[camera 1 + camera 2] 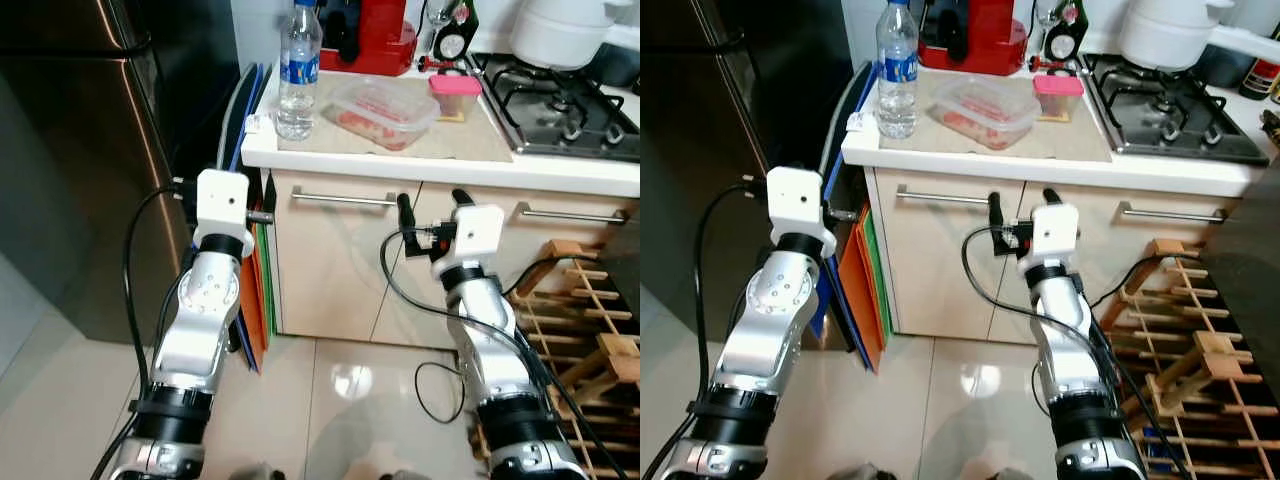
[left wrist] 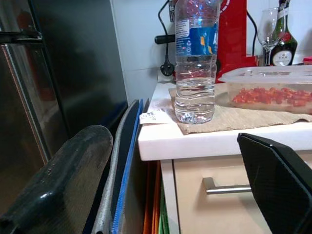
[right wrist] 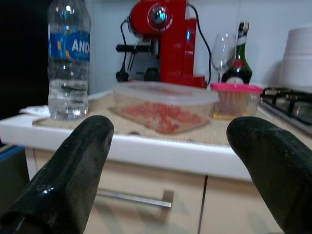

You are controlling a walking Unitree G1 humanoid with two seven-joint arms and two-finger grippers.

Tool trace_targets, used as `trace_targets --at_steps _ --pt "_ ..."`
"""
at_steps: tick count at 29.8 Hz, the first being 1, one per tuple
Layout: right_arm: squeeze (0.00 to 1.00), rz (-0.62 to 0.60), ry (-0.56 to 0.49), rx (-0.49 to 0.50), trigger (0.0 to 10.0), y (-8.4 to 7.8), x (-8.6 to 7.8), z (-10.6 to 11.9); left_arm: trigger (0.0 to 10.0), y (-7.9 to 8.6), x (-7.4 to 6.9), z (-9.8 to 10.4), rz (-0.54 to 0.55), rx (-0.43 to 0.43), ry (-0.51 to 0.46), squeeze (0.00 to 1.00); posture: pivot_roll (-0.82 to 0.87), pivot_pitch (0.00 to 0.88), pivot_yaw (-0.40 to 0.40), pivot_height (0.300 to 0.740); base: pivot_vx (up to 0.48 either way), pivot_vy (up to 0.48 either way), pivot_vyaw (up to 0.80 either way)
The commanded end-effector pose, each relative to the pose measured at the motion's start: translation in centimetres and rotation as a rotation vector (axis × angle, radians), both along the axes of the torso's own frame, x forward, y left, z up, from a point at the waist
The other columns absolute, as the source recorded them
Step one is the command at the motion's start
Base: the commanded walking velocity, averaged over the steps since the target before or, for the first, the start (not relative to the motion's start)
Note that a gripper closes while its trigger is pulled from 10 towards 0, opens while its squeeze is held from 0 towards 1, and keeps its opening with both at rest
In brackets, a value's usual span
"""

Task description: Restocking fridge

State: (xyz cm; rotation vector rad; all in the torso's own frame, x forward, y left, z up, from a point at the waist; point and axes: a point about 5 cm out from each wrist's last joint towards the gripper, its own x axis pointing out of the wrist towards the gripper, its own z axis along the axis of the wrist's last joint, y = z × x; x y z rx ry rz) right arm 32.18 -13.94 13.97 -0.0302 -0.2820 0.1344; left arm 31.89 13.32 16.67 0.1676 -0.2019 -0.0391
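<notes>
A clear water bottle (image 1: 298, 70) with a blue label stands at the left end of the white counter (image 1: 330, 160). Beside it on a beige mat lie a lidded clear tub of red food (image 1: 385, 110) and a small pink-lidded tub (image 1: 455, 95). The dark steel fridge (image 1: 90, 150) stands shut to the left of the counter. My left gripper (image 2: 170, 195) is open, held low before the counter's left corner, below the bottle. My right gripper (image 1: 432, 205) is open in front of the cabinet drawers, below the food tub. Neither gripper holds anything.
A red coffee machine (image 1: 375, 35), a wine glass (image 3: 223, 48) and a dark bottle (image 3: 242, 56) stand at the counter's back. A gas hob with a white pot (image 1: 560, 35) is on the right. Flat coloured boards (image 1: 255, 300) lean between fridge and cabinet. A wooden rack (image 1: 590, 320) sits on the floor, right.
</notes>
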Motion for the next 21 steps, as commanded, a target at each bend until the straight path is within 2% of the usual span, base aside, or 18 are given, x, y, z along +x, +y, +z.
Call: trace_targets --at_steps 1,7,9,10,14,15,18,21 --pt "0.00 -0.032 0.041 0.000 10.0 -0.6 0.0 -0.7 10.0 -0.3 0.2 0.0 -0.018 -0.005 0.023 0.00 -0.01 0.014 0.007 0.740 0.000 0.000 0.00" --pt "0.00 -0.045 0.081 0.009 10.0 -0.9 -0.2 -1.5 10.0 -0.1 0.2 0.4 -0.032 -0.035 0.009 0.00 -0.01 0.006 0.009 0.740 0.000 0.000 0.00" --pt "0.00 -0.048 0.082 0.006 10.0 -0.9 -0.3 -1.5 10.0 -0.1 0.1 0.9 -0.033 -0.017 -0.024 0.00 -0.01 0.005 0.009 0.740 0.319 0.319 0.00" --pt "0.00 -0.050 0.066 -0.007 10.0 -0.9 -0.4 -1.3 10.0 -0.3 -0.1 1.7 -0.040 -0.001 -0.075 0.00 -0.02 0.004 0.008 0.740 0.390 0.281 0.00" --pt "0.00 -0.048 0.034 -0.030 10.0 -0.8 -0.5 -0.9 10.0 -0.7 -0.2 2.8 -0.057 -0.003 -0.129 0.00 -0.02 0.005 0.007 0.740 0.390 0.278 0.00" --pt "0.00 -0.055 0.010 -0.035 10.0 -0.8 -0.5 -0.6 10.0 -1.0 -0.4 3.9 -0.078 -0.021 -0.175 0.00 -0.02 0.006 0.006 0.740 0.412 0.244 0.00" --pt "0.00 -0.067 -0.004 -0.033 10.0 -1.0 -0.4 -0.2 10.0 -1.5 -0.6 4.9 -0.114 -0.032 -0.217 0.00 -0.02 0.007 0.005 0.740 0.412 0.244 0.00" --pt "0.00 -0.074 -0.003 -0.032 10.0 -1.1 -0.3 -0.1 10.0 -1.8 -0.7 5.0 -0.127 -0.026 -0.217 0.00 -0.02 0.008 0.005 0.740 0.415 0.242 0.00"
